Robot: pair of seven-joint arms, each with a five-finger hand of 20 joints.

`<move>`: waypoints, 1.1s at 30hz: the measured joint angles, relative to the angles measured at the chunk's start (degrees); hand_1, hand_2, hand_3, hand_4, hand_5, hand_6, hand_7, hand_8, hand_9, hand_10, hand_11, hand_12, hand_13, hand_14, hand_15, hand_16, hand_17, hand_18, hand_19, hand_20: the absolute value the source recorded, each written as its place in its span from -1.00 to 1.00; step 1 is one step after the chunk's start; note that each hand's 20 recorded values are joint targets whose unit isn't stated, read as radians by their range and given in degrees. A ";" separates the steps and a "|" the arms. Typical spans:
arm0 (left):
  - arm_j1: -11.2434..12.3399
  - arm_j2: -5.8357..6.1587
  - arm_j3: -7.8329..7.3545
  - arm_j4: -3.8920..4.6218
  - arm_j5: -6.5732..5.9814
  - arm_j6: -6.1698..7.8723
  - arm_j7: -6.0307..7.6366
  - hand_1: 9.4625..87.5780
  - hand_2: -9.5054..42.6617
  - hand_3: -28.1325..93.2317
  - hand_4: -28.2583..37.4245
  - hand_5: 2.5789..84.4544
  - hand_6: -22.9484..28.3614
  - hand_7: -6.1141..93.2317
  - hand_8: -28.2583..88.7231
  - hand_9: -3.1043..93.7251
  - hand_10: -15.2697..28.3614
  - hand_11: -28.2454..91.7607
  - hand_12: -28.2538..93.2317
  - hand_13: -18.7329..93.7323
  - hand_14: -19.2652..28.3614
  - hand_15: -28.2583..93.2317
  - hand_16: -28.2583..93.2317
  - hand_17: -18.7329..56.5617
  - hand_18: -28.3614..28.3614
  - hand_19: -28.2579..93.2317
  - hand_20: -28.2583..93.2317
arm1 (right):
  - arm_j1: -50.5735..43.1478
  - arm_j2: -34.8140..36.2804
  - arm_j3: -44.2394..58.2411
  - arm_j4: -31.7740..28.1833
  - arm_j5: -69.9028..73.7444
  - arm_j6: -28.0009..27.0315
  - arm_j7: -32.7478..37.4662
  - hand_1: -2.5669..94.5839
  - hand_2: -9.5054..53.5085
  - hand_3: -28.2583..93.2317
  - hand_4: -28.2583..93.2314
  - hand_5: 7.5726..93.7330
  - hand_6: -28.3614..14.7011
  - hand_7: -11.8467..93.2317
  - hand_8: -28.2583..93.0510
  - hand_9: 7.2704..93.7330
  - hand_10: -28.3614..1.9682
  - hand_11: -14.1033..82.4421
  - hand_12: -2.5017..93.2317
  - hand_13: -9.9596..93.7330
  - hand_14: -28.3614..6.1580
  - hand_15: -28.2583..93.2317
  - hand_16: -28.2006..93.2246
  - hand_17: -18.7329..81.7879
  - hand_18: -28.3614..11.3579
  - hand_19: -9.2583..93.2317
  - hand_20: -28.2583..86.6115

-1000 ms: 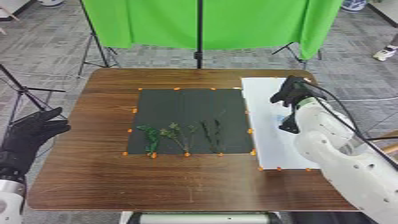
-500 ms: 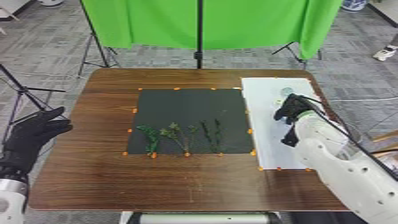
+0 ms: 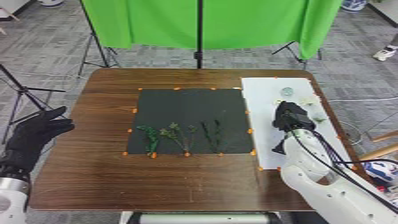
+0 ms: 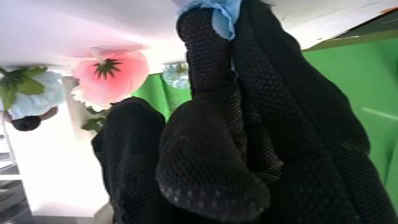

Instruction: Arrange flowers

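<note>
On the black mat (image 3: 188,107), near end: cut stems laid side by side, tips pointing away from the robot. Left to right: dense leafy sprig (image 3: 150,139), looser budded stems (image 3: 182,135), then thin dark stems (image 3: 211,135). Orange tape bits (image 3: 187,154) around the mat's edges.

Right of the mat: white sheet (image 3: 260,90), long side running alongside it. Pale bluish bloom (image 3: 287,92) on the sheet, right of the mat's far part. Green leaf piece (image 3: 320,119) farther right of the mat, near the sheet's outer edge.

Right hand (image 3: 291,118) is over the sheet, right of the mat, between mat and leaf piece. Right wrist view: light-blue petals (image 4: 224,11) touching the far end of the right hand (image 4: 218,155). Can't tell if it grips them or what state it's in. Same view: pink flower (image 4: 127,68) near the hand, blue flower with leaves (image 4: 37,98) just beside the pink one, another blue bloom (image 4: 176,75) behind.

Left hand (image 3: 34,132): well left of the mat, off the counter (image 3: 89,185), open, fingers relaxed, nothing in it.

Beyond the mat, past the counter: green cloth (image 3: 151,25), black pole (image 3: 199,30) in front.
</note>
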 measured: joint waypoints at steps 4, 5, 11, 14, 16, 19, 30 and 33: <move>0.08 -0.03 -0.12 -0.02 0.00 0.00 0.23 -0.75 -0.44 0.54 -1.00 0.08 0.18 -0.74 -0.59 0.09 0.45 -0.24 -0.34 0.07 0.66 -0.19 -0.53 -0.22 0.56 -0.25 -0.22 | 0.01 1.00 0.98 -1.69 0.80 -0.22 -0.62 0.50 -1.00 0.21 -0.64 0.65 0.15 -0.29 -0.26 0.97 0.18 -0.46 0.00 1.00 0.71 0.58 -0.08 0.79 -0.16 1.00 0.56; 0.14 -0.03 -0.17 -0.04 0.00 0.00 0.34 -0.77 -0.39 0.54 -1.00 0.08 0.18 -0.75 -0.59 0.09 0.46 -0.24 -0.34 0.07 0.66 -0.19 -0.53 -0.22 0.56 -0.25 -0.22 | 0.17 1.59 1.20 -2.66 0.87 -0.30 -0.76 0.50 -1.00 0.21 -0.64 0.65 0.15 -0.29 -0.26 0.97 0.18 -0.46 -0.01 1.00 0.71 0.58 -0.08 0.79 -0.16 1.00 0.56; 0.93 -0.03 -0.53 -0.32 -0.36 0.29 0.62 -0.77 0.57 0.35 -1.00 0.14 0.15 -0.74 -0.60 0.15 0.46 -0.23 -0.35 0.10 0.68 -0.17 -0.54 -0.20 0.55 -0.23 -0.21 | 9.16 5.96 -2.78 -6.42 1.39 0.33 -2.92 0.48 -1.00 0.23 -0.65 0.64 0.16 -0.28 -0.26 0.97 0.20 -0.47 0.00 1.00 0.71 0.57 -0.06 0.78 -0.16 1.00 0.56; 1.20 0.09 -0.01 -0.83 -1.23 2.74 0.55 -0.78 0.70 0.35 -1.00 0.16 0.15 -0.73 -0.61 0.17 0.46 -0.22 -0.35 0.12 0.69 -0.15 -0.55 -0.18 0.55 -0.21 -0.21 | 18.41 5.91 -8.15 -5.06 3.34 2.00 -5.93 0.48 -1.00 0.24 -0.66 0.64 0.17 -0.27 -0.27 0.96 0.21 -0.47 0.01 1.00 0.71 0.57 -0.06 0.78 -0.16 1.00 0.57; 1.20 0.27 0.91 -1.15 -1.84 6.39 0.60 -0.79 0.75 0.35 -1.00 0.16 0.15 -0.73 -0.61 0.18 0.46 -0.21 -0.35 0.13 0.69 -0.14 -0.55 -0.17 0.55 -0.20 -0.21 | 24.76 4.58 -11.82 -3.01 5.88 3.50 -8.67 0.47 -1.00 0.26 -0.67 0.64 0.17 -0.27 -0.27 0.96 0.21 -0.47 0.01 1.00 0.71 0.57 -0.05 0.79 -0.16 1.00 0.57; 1.02 0.45 2.11 -1.22 -2.29 10.16 0.80 -0.81 0.77 0.37 -1.00 0.17 0.15 -0.72 -0.61 0.18 0.46 -0.21 -0.36 0.13 0.69 -0.13 -0.56 -0.17 0.55 -0.19 -0.21 | 33.01 0.52 -16.22 1.20 10.59 4.33 -13.08 0.46 -1.00 0.26 -0.68 0.64 0.18 -0.26 -0.27 0.96 0.22 -0.47 0.01 1.00 0.71 0.57 -0.05 0.78 -0.16 1.00 0.57; -1.62 0.64 4.97 -0.45 -2.32 8.75 0.84 -0.77 0.73 0.37 -1.00 0.12 0.17 -0.74 -0.61 0.17 0.47 -0.21 -0.36 0.13 0.69 -0.13 -0.57 -0.16 0.55 -0.18 -0.21 | 47.36 -19.49 -25.14 10.35 26.26 -6.59 -25.89 0.44 -1.00 0.32 -0.74 0.63 0.21 -0.23 -0.30 0.97 0.24 -0.48 0.00 1.00 0.69 0.57 -0.04 0.77 -0.16 1.00 0.57; -2.30 0.72 5.70 -0.18 -2.32 8.71 0.85 -0.76 0.73 0.36 -1.00 0.12 0.20 -0.75 -0.61 0.18 0.47 -0.21 -0.37 0.14 0.69 -0.12 -0.57 -0.16 0.55 -0.18 -0.21 | 47.39 -24.44 -27.39 11.89 26.99 -8.38 -26.73 0.44 -1.00 0.32 -0.74 0.63 0.22 -0.22 -0.30 0.97 0.24 -0.48 0.00 1.00 0.69 0.57 -0.04 0.77 -0.16 1.00 0.57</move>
